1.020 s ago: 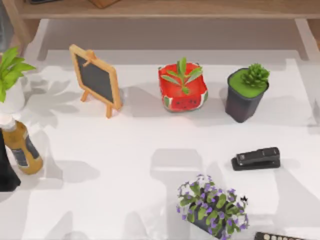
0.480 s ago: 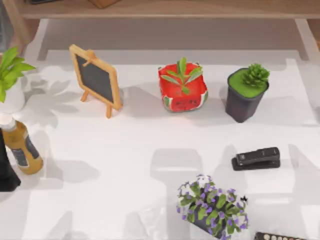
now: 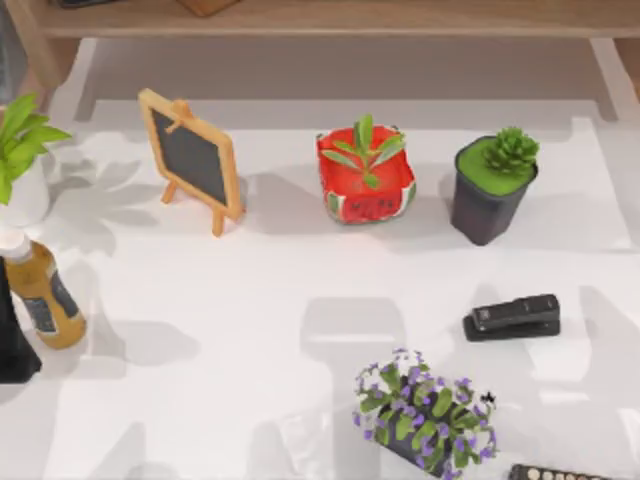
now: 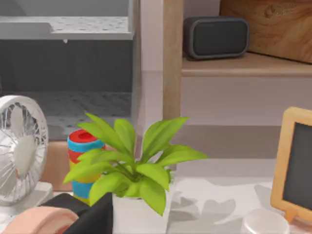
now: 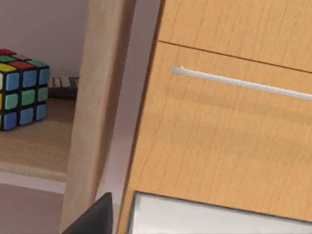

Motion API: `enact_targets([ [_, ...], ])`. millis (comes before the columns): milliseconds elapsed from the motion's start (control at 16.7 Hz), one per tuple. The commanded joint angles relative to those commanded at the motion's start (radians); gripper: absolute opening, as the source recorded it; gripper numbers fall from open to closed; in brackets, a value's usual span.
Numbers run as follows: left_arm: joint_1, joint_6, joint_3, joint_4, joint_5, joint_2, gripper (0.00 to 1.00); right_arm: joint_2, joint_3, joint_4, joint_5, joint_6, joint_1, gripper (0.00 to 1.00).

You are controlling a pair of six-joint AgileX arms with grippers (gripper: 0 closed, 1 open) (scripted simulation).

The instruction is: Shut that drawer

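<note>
Wood-grained and pale orange, the drawer front (image 5: 229,131) is sitting close before the right wrist camera, a thin straight metal handle (image 5: 243,83) running across it. Beside it a light wooden post (image 5: 97,112) is standing, and a multicoloured puzzle cube (image 5: 19,87) is resting on a shelf behind. Whether either pincer is released or clenched I cannot tell. From above, the white table (image 3: 250,300) is carrying a wood-framed chalkboard easel (image 3: 192,158), a watermelon-patterned pot (image 3: 366,180), a dark tapered pot (image 3: 490,190) with a succulent, a black stapler (image 3: 512,316) and a purple-flowered plant (image 3: 425,410). In the left wrist view a leafy green plant (image 4: 131,165) is standing near a round white fan (image 4: 19,146) and a rounded grey speaker (image 4: 217,36).
</note>
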Motion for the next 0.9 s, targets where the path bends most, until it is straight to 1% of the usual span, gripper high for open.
enact_targets([
  [240,0.000,0.000,0.000,0.000,0.000,0.000,1.00,0.137,-0.032,0.151,-0.052,-0.256,-0.067,1.00],
  [600,0.000,0.000,0.000,0.000,0.000,0.000,1.00,0.417,-0.066,0.426,-0.142,-0.725,-0.171,1.00],
  [900,0.000,0.000,0.000,0.000,0.000,0.000,1.00,0.656,-0.053,0.651,-0.207,-1.098,-0.237,1.00],
])
